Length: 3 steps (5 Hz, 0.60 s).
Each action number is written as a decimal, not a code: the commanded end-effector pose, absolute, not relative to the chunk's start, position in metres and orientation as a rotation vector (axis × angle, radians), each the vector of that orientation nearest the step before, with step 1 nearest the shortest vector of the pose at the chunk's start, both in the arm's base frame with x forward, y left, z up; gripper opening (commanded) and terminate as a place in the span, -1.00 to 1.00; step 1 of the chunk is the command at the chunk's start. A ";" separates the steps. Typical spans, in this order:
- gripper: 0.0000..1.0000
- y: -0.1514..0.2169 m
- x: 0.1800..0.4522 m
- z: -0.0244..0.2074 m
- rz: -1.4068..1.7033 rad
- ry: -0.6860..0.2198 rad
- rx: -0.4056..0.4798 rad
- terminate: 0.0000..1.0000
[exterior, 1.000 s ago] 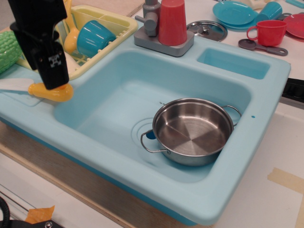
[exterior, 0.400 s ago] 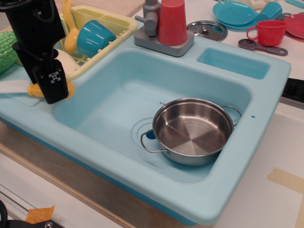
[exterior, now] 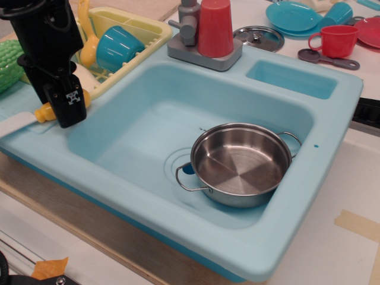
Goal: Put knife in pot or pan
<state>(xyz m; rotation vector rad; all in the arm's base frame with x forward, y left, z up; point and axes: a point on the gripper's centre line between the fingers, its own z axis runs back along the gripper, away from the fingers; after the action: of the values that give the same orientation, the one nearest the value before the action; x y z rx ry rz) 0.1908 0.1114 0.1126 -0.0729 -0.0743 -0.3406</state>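
A black tool (exterior: 64,110) reaches down onto the left rim of a light blue toy sink (exterior: 332,89). It covers the yellow-orange handle of a toy knife (exterior: 27,119), and it appears not yet closed on that handle, though the fingers are hard to make out. The knife's white blade lies flat on the rim, pointing left. Well apart, inside the basin, sits a shiny steel pot (exterior: 239,164), upright. A yellow dish rack (exterior: 145,29) stands behind the tool.
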 end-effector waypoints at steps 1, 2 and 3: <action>-1.00 0.108 0.194 0.115 -0.335 -0.072 -0.066 -1.00; -1.00 0.097 0.211 0.127 -0.364 -0.086 -0.045 -1.00; -1.00 0.078 0.232 0.143 -0.382 -0.104 -0.016 -1.00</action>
<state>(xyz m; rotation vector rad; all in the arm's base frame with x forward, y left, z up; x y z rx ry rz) 0.2350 0.0648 0.1422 -0.0181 -0.0760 -0.3571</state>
